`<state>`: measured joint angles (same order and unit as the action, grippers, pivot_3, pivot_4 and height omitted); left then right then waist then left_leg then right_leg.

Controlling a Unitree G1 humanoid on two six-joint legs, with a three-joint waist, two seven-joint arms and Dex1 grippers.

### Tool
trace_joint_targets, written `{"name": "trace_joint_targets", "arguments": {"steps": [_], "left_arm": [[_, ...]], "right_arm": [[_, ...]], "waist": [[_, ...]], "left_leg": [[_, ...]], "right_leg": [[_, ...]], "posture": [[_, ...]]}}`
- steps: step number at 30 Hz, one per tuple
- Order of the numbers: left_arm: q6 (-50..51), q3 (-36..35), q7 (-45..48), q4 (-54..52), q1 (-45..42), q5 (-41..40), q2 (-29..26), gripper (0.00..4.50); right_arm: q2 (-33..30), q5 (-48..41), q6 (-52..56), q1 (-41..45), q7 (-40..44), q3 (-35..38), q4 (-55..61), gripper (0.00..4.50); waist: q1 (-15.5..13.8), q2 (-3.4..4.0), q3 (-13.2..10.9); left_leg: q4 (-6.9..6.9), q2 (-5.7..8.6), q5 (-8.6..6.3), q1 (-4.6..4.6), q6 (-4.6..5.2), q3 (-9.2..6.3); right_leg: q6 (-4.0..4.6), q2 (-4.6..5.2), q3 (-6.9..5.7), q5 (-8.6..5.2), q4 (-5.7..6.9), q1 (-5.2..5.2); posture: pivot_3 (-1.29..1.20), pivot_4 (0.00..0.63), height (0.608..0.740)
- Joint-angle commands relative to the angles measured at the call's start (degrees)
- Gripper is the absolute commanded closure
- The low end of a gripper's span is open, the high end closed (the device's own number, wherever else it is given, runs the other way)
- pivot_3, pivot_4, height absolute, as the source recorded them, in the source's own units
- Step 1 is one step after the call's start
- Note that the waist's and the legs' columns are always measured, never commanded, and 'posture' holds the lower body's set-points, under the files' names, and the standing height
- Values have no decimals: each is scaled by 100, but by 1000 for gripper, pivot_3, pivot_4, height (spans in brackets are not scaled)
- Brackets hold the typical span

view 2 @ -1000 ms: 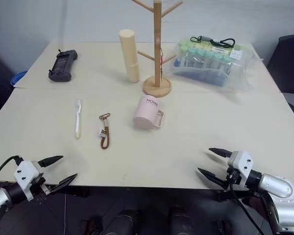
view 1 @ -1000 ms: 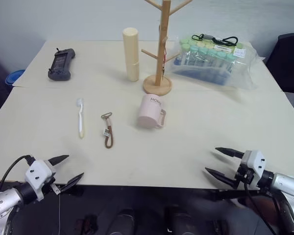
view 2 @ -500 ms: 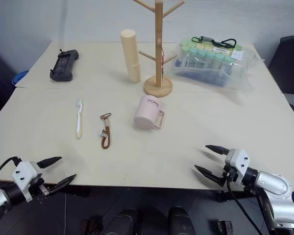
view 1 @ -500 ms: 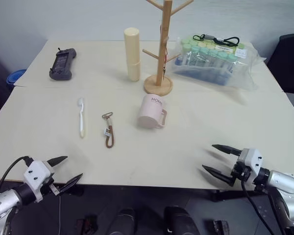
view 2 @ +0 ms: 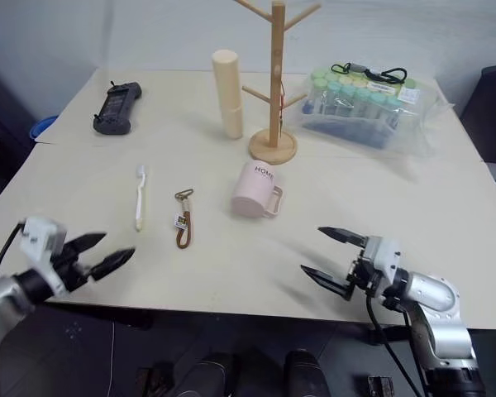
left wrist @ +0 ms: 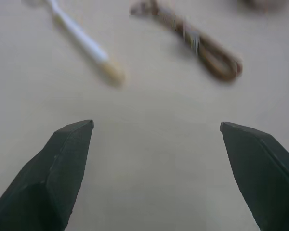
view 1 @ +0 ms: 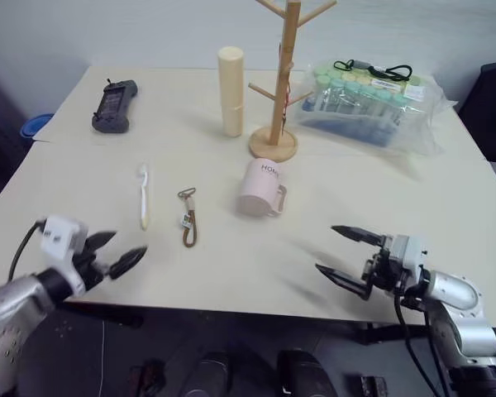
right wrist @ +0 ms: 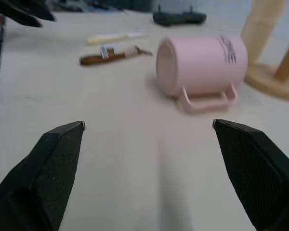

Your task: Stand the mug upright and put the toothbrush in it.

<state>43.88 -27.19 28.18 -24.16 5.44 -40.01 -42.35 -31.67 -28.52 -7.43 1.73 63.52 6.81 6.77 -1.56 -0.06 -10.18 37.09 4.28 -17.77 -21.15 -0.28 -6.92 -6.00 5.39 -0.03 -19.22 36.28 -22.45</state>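
While both grippers hung spread and empty over near counter [view 1: 446,207] edge, mug [view 1: 259,189] lay on side mid-counter, handle [view 1: 275,201] toward my right gripper [view 1: 341,255], mouth facing away. Best move, I judged: right gripper takes mug wall, tips it onto base; left gripper [view 1: 116,251] goes for toothbrush [view 1: 144,196] lying flat just ahead. Brown strap [view 1: 188,224] lay between toothbrush and mug. Wooden mug tree [view 1: 279,99] and cream cylinder [view 1: 231,80] stood just behind mug, limiting reach past it. Remote [view 1: 116,106], bagged tubes [view 1: 370,103] well apart.

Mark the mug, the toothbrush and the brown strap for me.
mug [view 1: 258,187], left eye view, on its pink side wall.
toothbrush [view 1: 144,198], left eye view, mid-handle.
brown strap [view 2: 182,231], right eye view, on the leather loop below the clip.
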Motion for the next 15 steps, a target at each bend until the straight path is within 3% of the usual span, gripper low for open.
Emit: {"name": "trace_joint_targets", "arguments": {"steps": [1,6,9,11,15], "left_arm": [[1694,397,-1514,-166,-1259,-514,557,0],[2521,1107,-2898,574,-2738,324,1453,0],[2604,1471,-3281,1257,-3317,804,1836,560],[2575,1552,-3376,1548,-3594,979,2072,1209],[2806,2100,-3035,2137,-3942,1240,2079,2237]], "right_arm": [[129,-253,41,167,-7,-73,359,51],[291,-228,14,368,-37,-196,277,51],[352,-161,-63,364,-41,-218,214,0],[382,-173,-57,340,-78,-191,210,0],[415,-175,-88,169,-162,-132,279,0]], "waist": [[15,2,1],[46,-16,0],[48,-18,-1],[31,-19,-2],[11,-21,-1]], "left_leg": [[-1,2,0,2,0,2],[8,-1,6,1,-12,17],[6,-6,8,4,-15,39],[10,-6,8,2,-15,39],[15,-4,8,3,-16,41]], "right_leg": [[-1,1,1,0,0,0],[-3,-12,6,0,25,-17],[-3,-23,24,-1,35,-27],[-3,-26,25,-1,37,-29],[-3,-24,30,0,40,-29]], "posture": [[0,150,740],[0,150,740],[0,150,740],[0,150,740],[0,150,740]]}}
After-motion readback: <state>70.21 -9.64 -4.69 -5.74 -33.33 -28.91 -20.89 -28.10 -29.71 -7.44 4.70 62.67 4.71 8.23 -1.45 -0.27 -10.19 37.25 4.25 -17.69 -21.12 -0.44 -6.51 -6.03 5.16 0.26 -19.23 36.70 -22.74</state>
